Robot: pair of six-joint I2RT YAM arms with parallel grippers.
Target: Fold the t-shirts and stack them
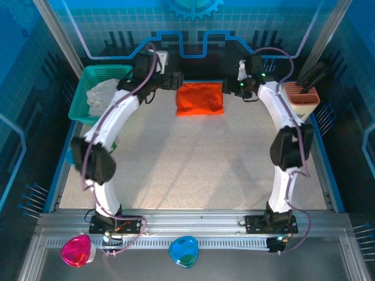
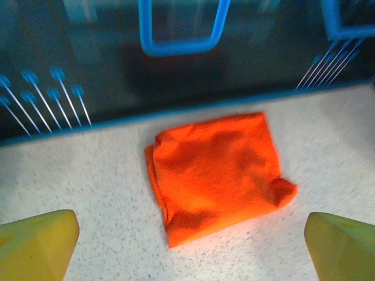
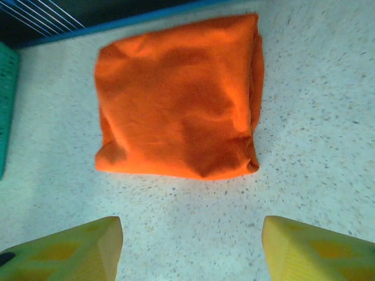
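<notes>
Orange t-shirt (image 1: 200, 98) is folded into a rough rectangle at the far edge of the desk (image 1: 193, 170), between the two grippers. Left gripper (image 1: 174, 80) and right gripper (image 1: 240, 88) are both spread wide, holding nothing, each raised well above the desk. Whitish-grey t-shirt (image 1: 101, 93) sits crumpled in the teal basket (image 1: 82, 116), far left (not folded yet, I'd say).

Risks:
- A finger clipping the bundle's loose corner could pull the fold open.
- Hauling the grey one out could drag the light basket along.
- Laying grey on top off-centre could shove orange into the back rim.

Views:
- Top view gives the grey shirt and the basket.
- Left wrist view gives the orange t-shirt (image 2: 220, 172) with a lump poking out at one corner.
- Right wrist view gives it (image 3: 179, 96) with stacked layer edges along one side.
</notes>
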